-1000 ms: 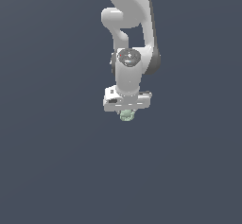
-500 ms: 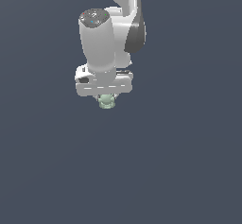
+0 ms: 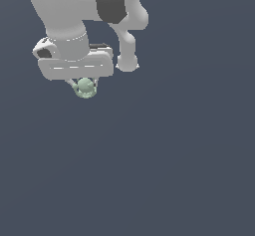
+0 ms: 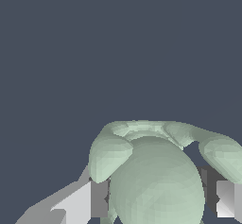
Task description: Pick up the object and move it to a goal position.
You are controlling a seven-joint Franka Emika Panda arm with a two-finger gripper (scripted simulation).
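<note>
The object (image 3: 85, 87) is held clamped in the tool (image 3: 83, 86), just beneath the white hand, clear of any surface (no goal marker can be seen). The carry step is judged underway; steady transport without slackening is called for next.

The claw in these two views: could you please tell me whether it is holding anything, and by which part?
Yes. The claw holds the pale green figurine, its fingers closed on either side of the rounded body, knobs left free.

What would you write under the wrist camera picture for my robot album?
Close-up of the gripper shut on a lumpy mint-green object, plain dark background behind.
</note>
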